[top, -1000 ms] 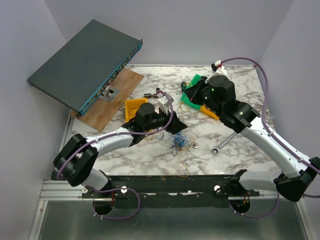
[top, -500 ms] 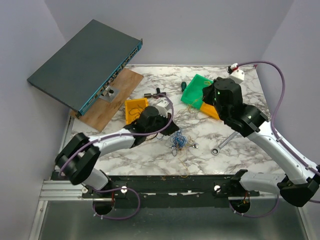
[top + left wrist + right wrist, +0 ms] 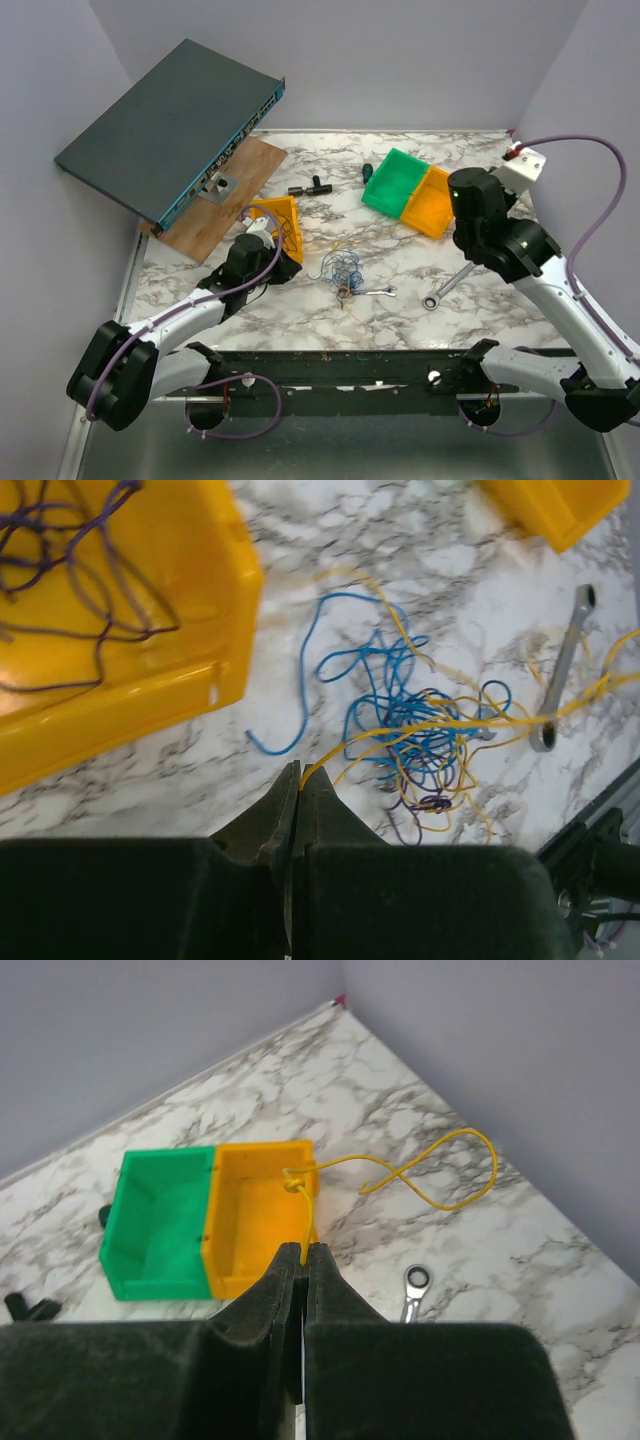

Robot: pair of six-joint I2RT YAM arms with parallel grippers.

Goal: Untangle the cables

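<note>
The cables point(image 3: 345, 270) lie in a small blue, yellow and dark tangle on the marble tabletop point(image 3: 400, 255), near its front edge, between the yellow bin point(image 3: 275, 222) and the wrench point(image 3: 445, 287). The left hand point(image 3: 298, 780) sits low beside that bin with its jaws pressed together on the end of a yellow strand point(image 3: 400, 735), which runs from the fingertips into the tangle and on toward the wrench. A few dark purple wires lie inside the yellow bin. The right hand point(image 3: 303, 1252) is raised over the right side of the tabletop, jaws closed on a separate yellow wire point(image 3: 296, 1184). This wire rises from the fingertips to a small knot and curls off to the right in an open loop. Below it, a green bin point(image 3: 150, 1225) and an orange bin point(image 3: 255, 1215) stand touching side by side.
</note>
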